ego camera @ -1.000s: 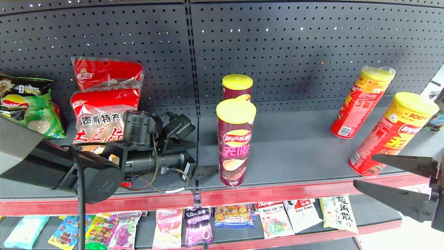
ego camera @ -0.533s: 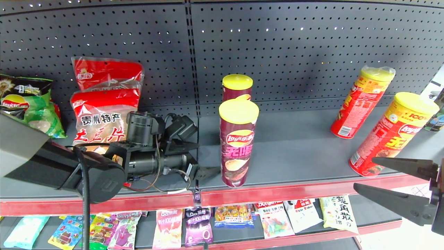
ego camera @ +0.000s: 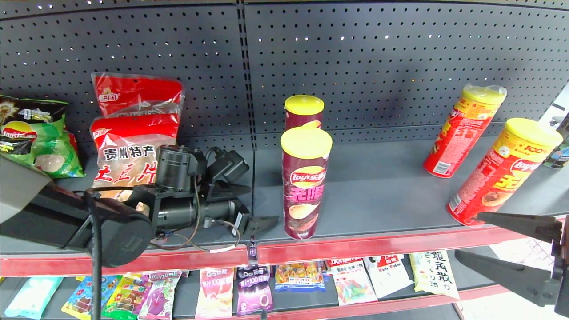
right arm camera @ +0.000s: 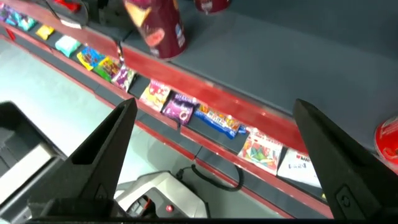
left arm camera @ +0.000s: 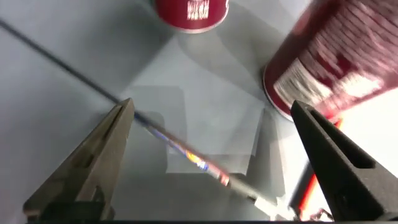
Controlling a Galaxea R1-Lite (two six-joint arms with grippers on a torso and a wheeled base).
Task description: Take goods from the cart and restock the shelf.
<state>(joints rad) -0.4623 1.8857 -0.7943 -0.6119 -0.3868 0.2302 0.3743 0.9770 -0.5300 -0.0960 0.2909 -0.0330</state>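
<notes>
our left gripper (ego camera: 262, 203) spread wide and empty, the purple chip can (ego camera: 306, 182) upright on the shelf (ego camera: 382, 195) just beside it; our right gripper (ego camera: 466, 234) gapes empty near a red can (ego camera: 502, 173).

A dark grey pegboard back panel (ego camera: 378, 66) is standing along the whole rear, and an upright seam (ego camera: 243, 66) is splitting it in two. Right of the seam, pinpricks of light (ego camera: 391, 36) are glinting through the holes (a scattered row, high up). Below the seam a grey shelf board (ego camera: 378, 186) is running both ways, with a red front rail (ego camera: 355, 246) edging it. Farther below the seam a lower shelf (ego camera: 480, 271) is showing, and a pale floor (right arm camera: 43, 74) is lying beneath.
</notes>
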